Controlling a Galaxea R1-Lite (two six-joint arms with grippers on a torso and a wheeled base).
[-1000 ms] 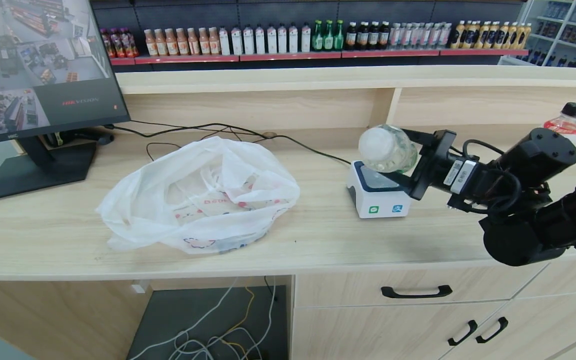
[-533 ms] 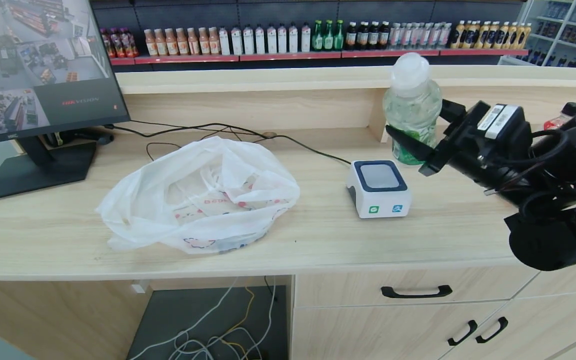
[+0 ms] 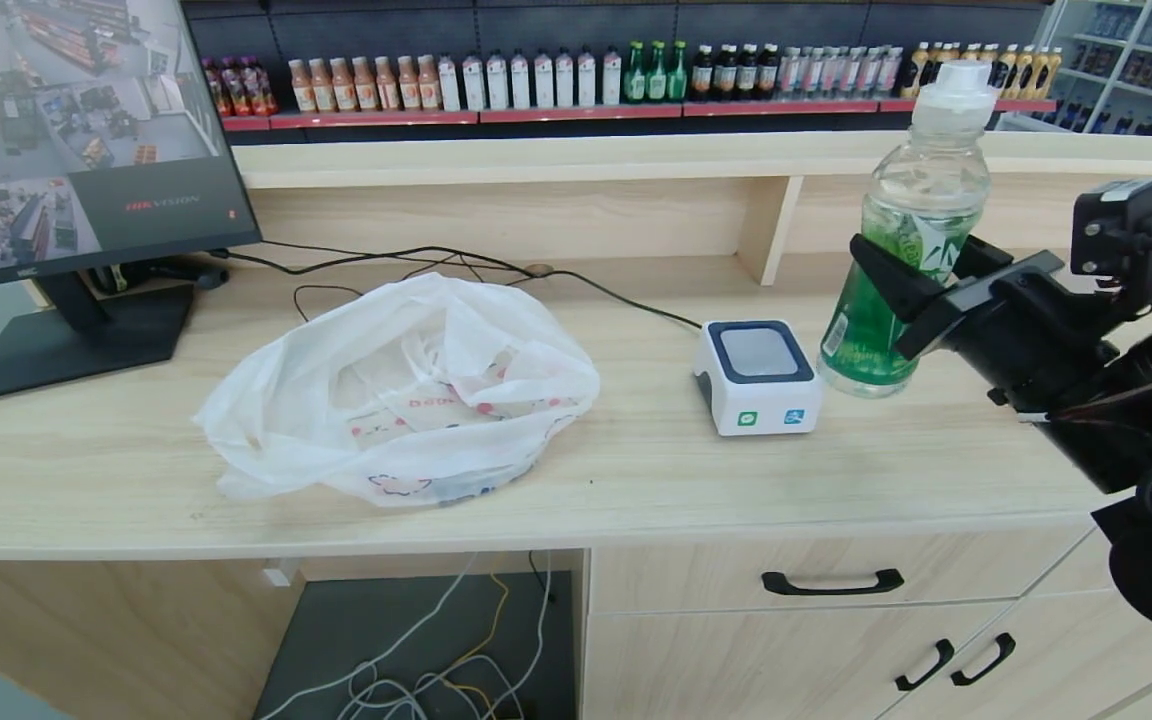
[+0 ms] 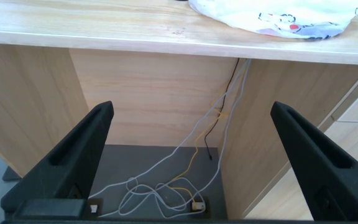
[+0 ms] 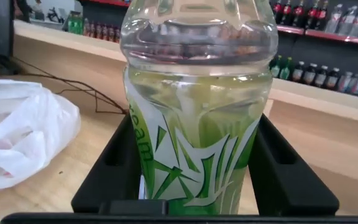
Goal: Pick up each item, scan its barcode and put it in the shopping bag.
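Nearest, in front of the front edge of the tabletop [image 3: 636, 480]: left gripper [image 4: 191, 106] hangs low, facing the open bay beneath. Fingers [image 4: 73, 162] spread wide, nothing between them. Loose floor cables [image 4: 179, 186], white and yellow, lie tangled on the dark floor of the bay. Drawers [image 3: 831, 582] with black handles sit to the right of it.

On the tabletop, left of centre: shopping bag [image 3: 406, 390], white plastic, crumpled, mouth gaping upward, red and blue print on the side. Its edge bulges toward the front lip of the tabletop.

Right of the bag, apart from it: scanner [image 3: 758, 385], a small white box, dark window facing up.

Just beside the scanner, on its right: bottle [image 3: 921, 190], clear, pale cap, green drink filling the lower part, upright. Right gripper [image 3: 916, 250] holds it, black fingers [image 3: 881, 275] pinching the labelled middle from both sides. Cannot tell whether the base touches the tabletop or hangs just above it. From the right wrist the bottle [image 5: 197, 124] sits squarely between the fingers, bag [image 5: 23, 130] beyond it.

Farther back, left: monitor [image 3: 76, 130] on a black stand, showing camera feeds. Thin black desk cables [image 3: 436, 260] trail along the rear of the tabletop.

Beyond the raised back ledge: store shelf [image 3: 576, 110], red-edged, lined with rows of drinks.
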